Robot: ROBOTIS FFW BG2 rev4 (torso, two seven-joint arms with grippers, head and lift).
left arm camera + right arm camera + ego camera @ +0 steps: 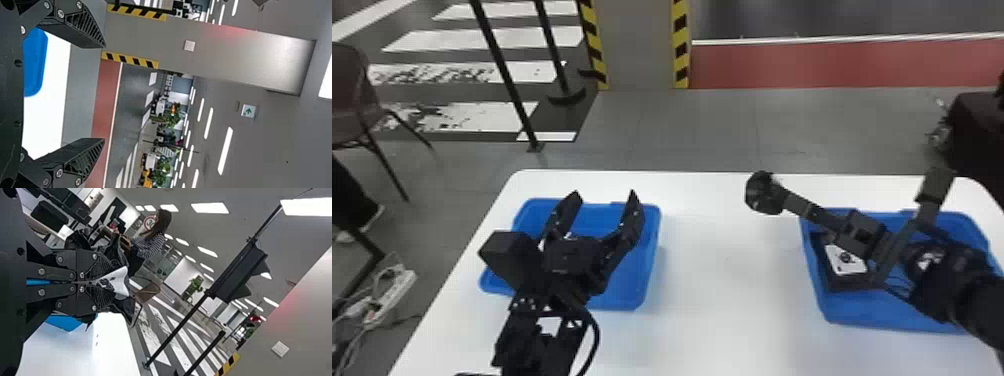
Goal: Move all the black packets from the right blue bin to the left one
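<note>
Head view: from above, forward and down, table (727, 280) fairly near. Left wrist view: sideways, close over table, facing pillar (235, 55). Right wrist view: also sideways, close, toward floor stripes (437, 41). All share table, pillar.

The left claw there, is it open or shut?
Open. In the left wrist view, the left claw has its two black fingers standing wide apart, with nothing gripped between them.
</note>
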